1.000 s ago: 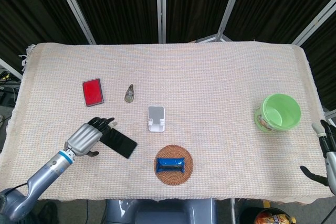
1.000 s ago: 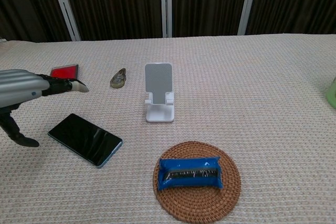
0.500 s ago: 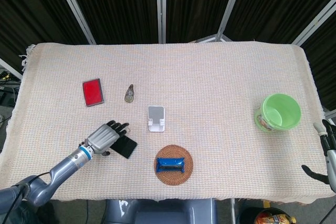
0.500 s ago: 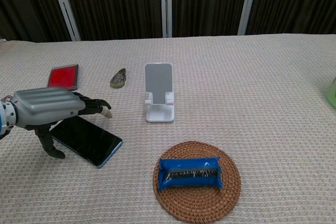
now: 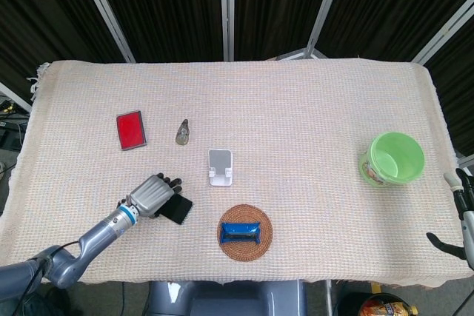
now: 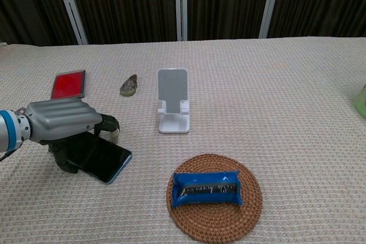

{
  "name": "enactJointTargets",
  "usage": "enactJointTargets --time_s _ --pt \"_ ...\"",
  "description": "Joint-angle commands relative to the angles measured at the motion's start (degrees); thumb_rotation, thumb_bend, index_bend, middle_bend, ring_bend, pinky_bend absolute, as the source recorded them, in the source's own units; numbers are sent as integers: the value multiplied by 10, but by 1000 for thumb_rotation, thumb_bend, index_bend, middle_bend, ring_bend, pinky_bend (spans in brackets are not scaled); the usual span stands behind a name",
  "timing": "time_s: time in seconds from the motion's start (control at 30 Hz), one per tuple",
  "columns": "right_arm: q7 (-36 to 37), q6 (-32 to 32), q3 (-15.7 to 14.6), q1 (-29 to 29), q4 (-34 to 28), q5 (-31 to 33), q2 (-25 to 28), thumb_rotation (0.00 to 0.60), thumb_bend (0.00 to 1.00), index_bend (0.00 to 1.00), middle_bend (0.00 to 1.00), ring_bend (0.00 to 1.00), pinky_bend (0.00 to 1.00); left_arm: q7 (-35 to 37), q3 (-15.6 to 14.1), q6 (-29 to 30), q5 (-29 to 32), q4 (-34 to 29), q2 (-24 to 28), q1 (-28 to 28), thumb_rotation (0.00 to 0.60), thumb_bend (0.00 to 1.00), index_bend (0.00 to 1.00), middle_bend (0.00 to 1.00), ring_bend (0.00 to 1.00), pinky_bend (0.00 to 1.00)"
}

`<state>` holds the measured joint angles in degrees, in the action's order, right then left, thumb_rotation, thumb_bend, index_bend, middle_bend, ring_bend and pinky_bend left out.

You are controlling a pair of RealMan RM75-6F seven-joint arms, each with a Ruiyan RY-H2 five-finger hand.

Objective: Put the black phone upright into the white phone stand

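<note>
The black phone (image 5: 178,210) (image 6: 104,156) lies flat on the cloth at the front left, its left part covered by my left hand (image 5: 152,194) (image 6: 62,120). That hand grips the phone: its fingers curl down over the far edge and the thumb sits at the near-left edge. The white phone stand (image 5: 220,166) (image 6: 173,104) stands upright and empty, a short way right of and beyond the phone. My right hand (image 5: 459,209) hangs off the table's right edge, fingers apart, holding nothing.
A red card (image 5: 130,129) (image 6: 68,84) and a small grey object (image 5: 182,132) (image 6: 129,84) lie behind the phone. A blue packet (image 5: 243,232) (image 6: 207,188) rests on a wicker coaster (image 6: 214,224) in front of the stand. A green bowl (image 5: 392,158) sits far right.
My left hand moved right over the phone, then lowered onto it; its fingers, stretched out before, have curled over the phone's far edge. The right hand has stayed put.
</note>
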<state>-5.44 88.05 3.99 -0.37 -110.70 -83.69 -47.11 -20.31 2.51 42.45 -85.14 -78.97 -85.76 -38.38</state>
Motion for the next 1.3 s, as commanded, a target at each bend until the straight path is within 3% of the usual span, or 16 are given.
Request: enactJointTargets --time_s 0.03,0.3,0.57,0.67,0.8,1.03,1.3 --pt "3 -1 -1 0 0 0 1 600 0 0 0 0 0 -11 -3 13 -6 -1 2 0 600 189 462 369 420 394" --pt "19 3 -2 -3 0 -3 7 600 0 0 0 0 0 -22 10 62 -26 -39 41 -5 600 244 497 386 435 411" --pt "37 3 0 -5 1 1 14 600 0 0 0 0 0 -48 35 131 -128 -44 81 -47 600 248 513 387 437 416" --pt "42 4 1 -6 1 4 17 600 0 0 0 0 0 -76 38 163 -222 12 82 -93 600 247 531 389 438 425" --pt "47 4 2 -6 2 11 19 600 0 0 0 0 0 -54 24 200 -328 111 65 -161 600 251 541 392 439 424" --pt "54 -8 8 -2 5 34 21 600 0 0 0 0 0 -60 20 171 -376 198 27 -237 600 277 536 391 439 406" --pt "66 -21 14 1 13 60 24 600 0 0 0 0 0 -65 -17 122 -420 247 -2 -308 600 293 531 387 439 388"
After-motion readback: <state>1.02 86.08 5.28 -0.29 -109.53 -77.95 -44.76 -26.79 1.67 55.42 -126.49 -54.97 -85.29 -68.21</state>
